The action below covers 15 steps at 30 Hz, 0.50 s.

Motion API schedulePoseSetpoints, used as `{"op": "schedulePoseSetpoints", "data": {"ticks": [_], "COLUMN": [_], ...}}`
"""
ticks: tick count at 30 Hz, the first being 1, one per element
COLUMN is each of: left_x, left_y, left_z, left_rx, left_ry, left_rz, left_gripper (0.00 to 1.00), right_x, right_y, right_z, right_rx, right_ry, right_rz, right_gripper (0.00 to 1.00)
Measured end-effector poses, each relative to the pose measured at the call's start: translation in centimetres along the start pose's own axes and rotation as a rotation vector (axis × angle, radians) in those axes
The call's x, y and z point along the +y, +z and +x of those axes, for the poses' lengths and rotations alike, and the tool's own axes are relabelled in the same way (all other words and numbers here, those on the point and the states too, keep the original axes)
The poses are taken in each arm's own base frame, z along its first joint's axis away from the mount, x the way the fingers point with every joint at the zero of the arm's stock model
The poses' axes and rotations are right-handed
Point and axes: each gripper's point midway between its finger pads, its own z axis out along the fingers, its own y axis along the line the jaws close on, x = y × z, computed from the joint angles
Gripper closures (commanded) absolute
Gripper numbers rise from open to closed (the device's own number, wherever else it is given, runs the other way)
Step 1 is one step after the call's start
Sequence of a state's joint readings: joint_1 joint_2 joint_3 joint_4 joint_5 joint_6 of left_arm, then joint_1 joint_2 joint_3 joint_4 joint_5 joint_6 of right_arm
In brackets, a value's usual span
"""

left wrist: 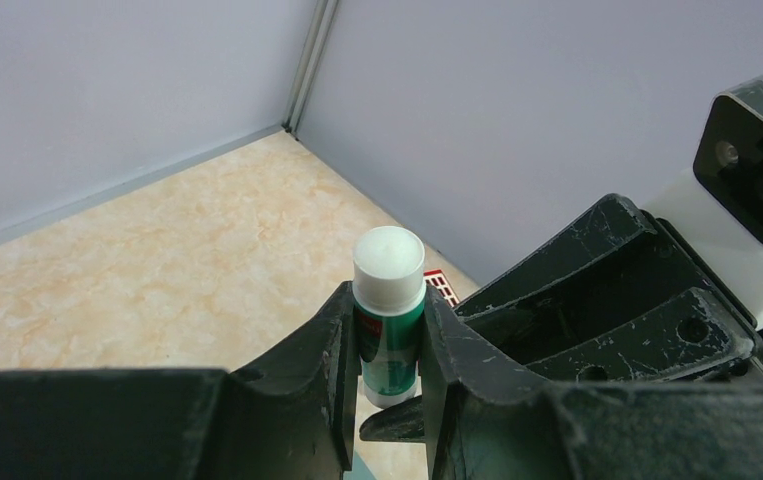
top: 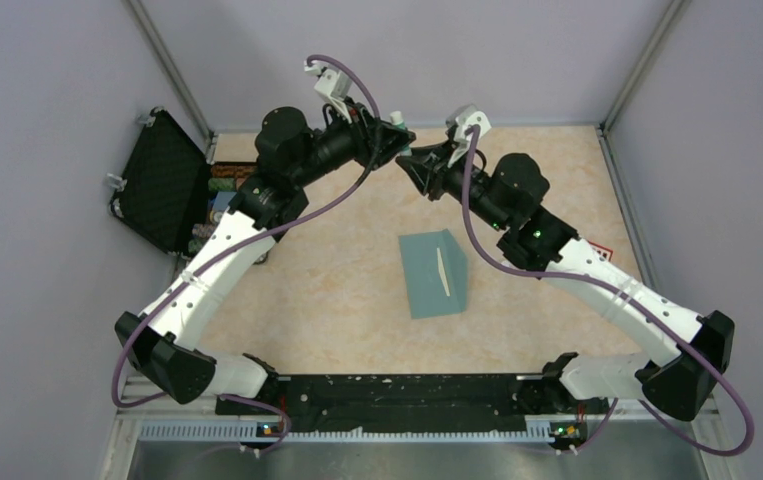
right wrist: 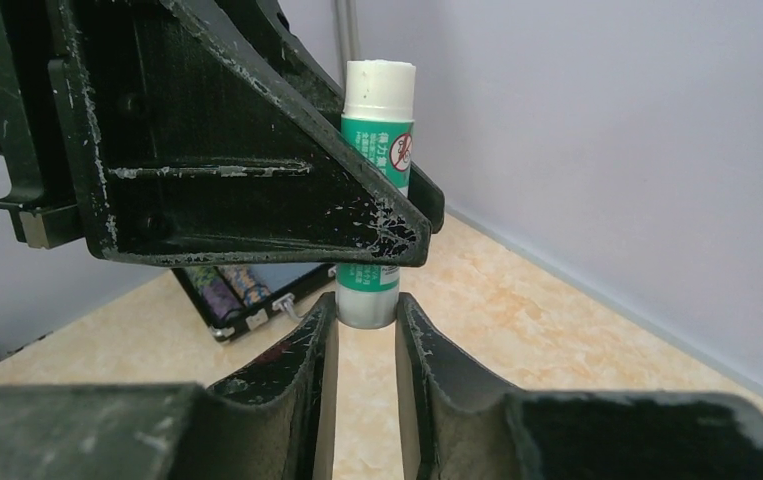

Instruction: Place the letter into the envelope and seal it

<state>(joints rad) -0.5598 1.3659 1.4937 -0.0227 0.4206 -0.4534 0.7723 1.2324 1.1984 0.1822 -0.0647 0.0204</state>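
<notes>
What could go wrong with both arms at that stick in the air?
1. The right gripper flanks only the bottom end of the glue stick, so it may slip off if it pulls or twists.
2. The left gripper holds the stick in mid-air; a lost grip would likely drop it.
3. The envelope lies loose, so gluing could shove it.

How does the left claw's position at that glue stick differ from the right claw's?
The left gripper clamps the glue stick around its green middle; the right gripper only flanks its bottom end, grip unclear. The left gripper reaches in from the left, the right gripper from the right. Both meet on the same stick, held above the table.
</notes>
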Motion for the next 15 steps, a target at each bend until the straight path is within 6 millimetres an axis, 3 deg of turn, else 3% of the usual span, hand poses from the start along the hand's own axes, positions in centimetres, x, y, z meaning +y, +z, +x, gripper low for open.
{"op": "schedulePoseSetpoints", "data": {"ticks": [3,6,7,10,11,14,15], "left_x": [0.0,0.1,0.2,0.3,0.3,0.3,0.3], "left_y": [0.0,0.1,0.1,0.1,0.1,0.1,0.1], "left_z": [-0.1,0.2,0.3,0.5,0.4,0.5,0.5], "left_rx": [-0.006,-0.001,0.001,0.003,0.002,0.002,0.003], "left_ry": [0.001,-0.002,-0.004,-0.010,-0.009,-0.009,-0.010], "left_rz": [0.003,0.001,0.001,-0.002,-0.003,-0.003,-0.003], "left_gripper": [1.00,1.00,1.00,1.00,1.00,1.00,1.00], "right_x": [0.0,-0.2,-0.2,-0.2,-0.1,-0.2,-0.2], "right_y": [0.0,0.2,0.3,0.3,0.3,0.3,0.3], "right_z": [-0.1,-0.5,-0.8,-1.3,-1.2,-1.2,-1.2], "right_rx": [-0.002,-0.008,-0.014,-0.024,-0.023,-0.021,-0.021], "right_ry": [0.006,0.010,0.012,0.014,0.018,0.023,0.022], "right_rz": [0.004,0.011,0.015,0.015,0.013,0.016,0.016], "right_gripper": [0.66,0.62,0.63,0.79,0.79,0.55,0.51]}}
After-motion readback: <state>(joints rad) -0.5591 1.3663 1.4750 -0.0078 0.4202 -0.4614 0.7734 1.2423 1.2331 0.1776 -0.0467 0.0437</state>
